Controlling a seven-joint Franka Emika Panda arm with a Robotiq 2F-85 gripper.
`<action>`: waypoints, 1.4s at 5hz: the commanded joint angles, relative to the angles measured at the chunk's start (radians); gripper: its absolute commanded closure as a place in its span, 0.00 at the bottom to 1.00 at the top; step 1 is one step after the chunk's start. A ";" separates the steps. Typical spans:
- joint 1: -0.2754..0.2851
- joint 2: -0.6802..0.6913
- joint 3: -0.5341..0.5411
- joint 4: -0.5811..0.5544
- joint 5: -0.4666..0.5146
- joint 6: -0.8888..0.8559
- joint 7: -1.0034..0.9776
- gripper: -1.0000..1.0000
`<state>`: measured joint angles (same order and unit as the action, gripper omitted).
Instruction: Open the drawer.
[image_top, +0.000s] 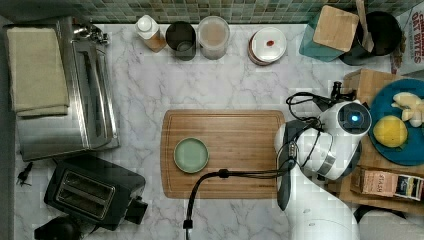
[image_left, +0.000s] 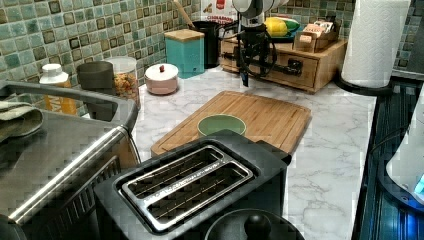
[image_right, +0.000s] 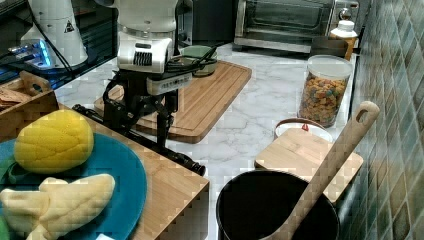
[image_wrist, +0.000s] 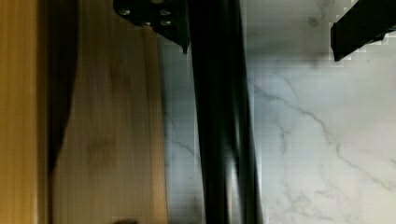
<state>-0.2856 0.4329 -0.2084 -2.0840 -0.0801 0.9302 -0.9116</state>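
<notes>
In the right view, a black pot (image_right: 277, 207) holding a wooden spoon (image_right: 327, 172) stands nearest. Beyond it, the black fingers (image_right: 162, 132) straddle, spread wide, the light-bamboo drawer's (image_right: 175, 197) black bar handle (image_right: 150, 143). Farther off, a green bowl (image_right: 200, 54) sits on the bamboo cutting board (image_right: 210, 97) on the marble surface (image_right: 265, 102).

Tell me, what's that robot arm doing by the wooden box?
The robot arm is reaching down to the drawer in the wooden box. Its pincer is open around the long black handle, one finger on each side. The drawer looks barely open, if at all. Nearby, a green bowl sits on the cutting board.
</notes>
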 joint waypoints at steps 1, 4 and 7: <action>0.062 -0.088 0.059 0.013 -0.004 -0.115 -0.020 0.00; 0.191 -0.159 0.163 -0.113 -0.016 -0.028 0.190 0.00; 0.303 -0.173 0.192 -0.120 0.021 -0.028 0.340 0.00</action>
<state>-0.0677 0.3286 -0.1082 -2.2012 -0.0939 0.9102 -0.6519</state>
